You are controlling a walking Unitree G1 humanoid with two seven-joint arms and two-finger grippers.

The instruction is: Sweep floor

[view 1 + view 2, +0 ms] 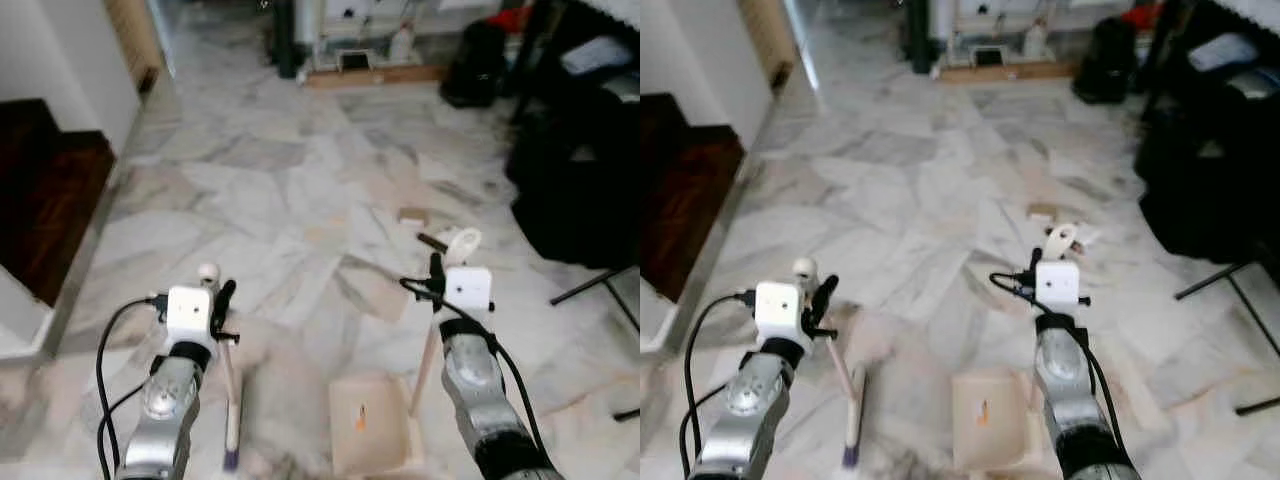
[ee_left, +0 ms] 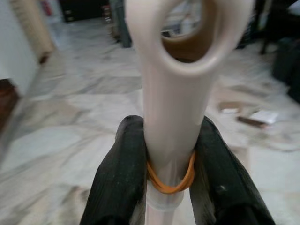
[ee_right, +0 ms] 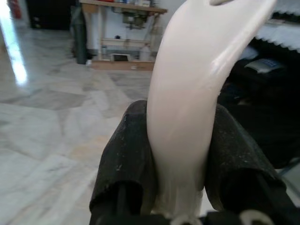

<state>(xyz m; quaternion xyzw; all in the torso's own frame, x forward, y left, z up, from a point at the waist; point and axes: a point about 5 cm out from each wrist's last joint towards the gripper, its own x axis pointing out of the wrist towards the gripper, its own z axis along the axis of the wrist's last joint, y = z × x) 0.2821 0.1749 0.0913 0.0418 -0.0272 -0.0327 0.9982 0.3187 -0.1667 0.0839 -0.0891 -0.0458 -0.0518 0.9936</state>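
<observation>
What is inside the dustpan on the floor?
The cream dustpan holds one small orange scrap on its tray. The right gripper holds its handle. The tray's near end runs out of the picture, so it can't be checked.

What we cannot make out

We see the broom head (image 1: 262, 400) only as a pale blur; the dustpan's (image 1: 372, 424) near edge is cut off, and far debris (image 1: 412, 214) stays too small to identify.

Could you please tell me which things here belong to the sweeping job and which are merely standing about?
For the job:
- broom handle, clamped in left gripper
- dustpan, its handle in right gripper
- scraps on the floor

Standing about:
- black bags
- wooden bench
- dark wooden step
</observation>
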